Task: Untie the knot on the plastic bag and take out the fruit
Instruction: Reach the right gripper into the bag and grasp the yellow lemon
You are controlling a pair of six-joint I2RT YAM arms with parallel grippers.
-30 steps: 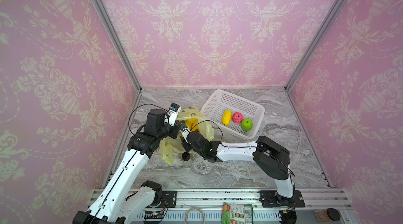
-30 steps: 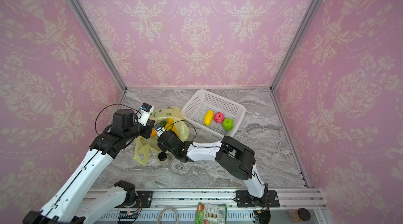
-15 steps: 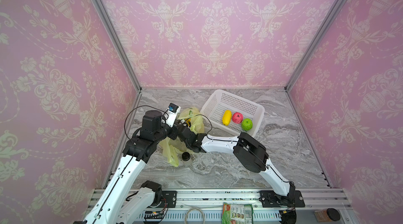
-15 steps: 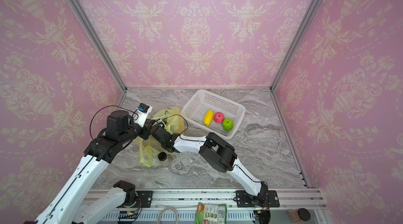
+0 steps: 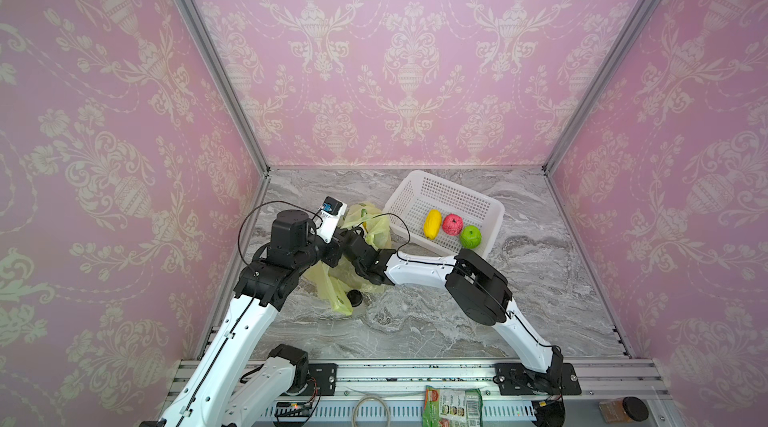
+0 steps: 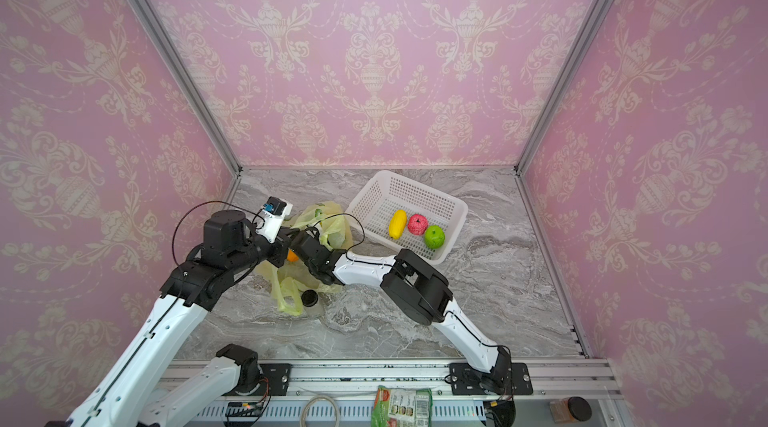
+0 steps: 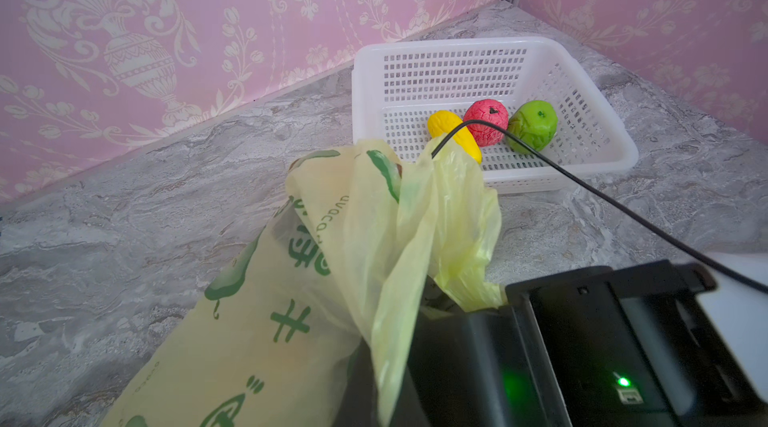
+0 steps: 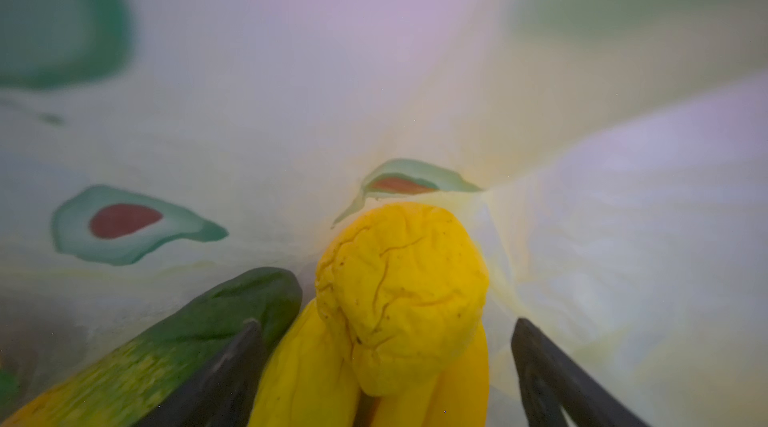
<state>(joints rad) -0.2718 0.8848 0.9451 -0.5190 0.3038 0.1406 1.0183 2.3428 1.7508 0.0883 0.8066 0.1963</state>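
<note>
The yellow-green plastic bag (image 5: 371, 222) with avocado prints hangs from my left gripper (image 5: 330, 248), which is shut on its plastic. No knot shows. My right gripper (image 8: 386, 323) is inside the bag and open. Its dark fingers (image 8: 232, 362) stand on either side of yellow fruit (image 8: 399, 292), and a green-orange fruit (image 8: 174, 341) lies beside one finger. In a top view an orange fruit (image 6: 292, 255) shows through the bag. A yellow fruit (image 5: 432, 224), a pink-red one (image 5: 452, 224) and a green apple (image 5: 471, 236) lie in the white basket (image 5: 444, 192).
The basket stands right of the bag near the back wall. A small black round thing (image 5: 354, 298) lies on the marble by the bag's lower end. A green snack packet (image 5: 452, 406) and a dark-lidded jar (image 5: 623, 408) sit on the front rail.
My right gripper has opened wide inside the bag, and its elbow has swung left and toward the back. My left gripper has kept hold of the bag and shifted slightly.
</note>
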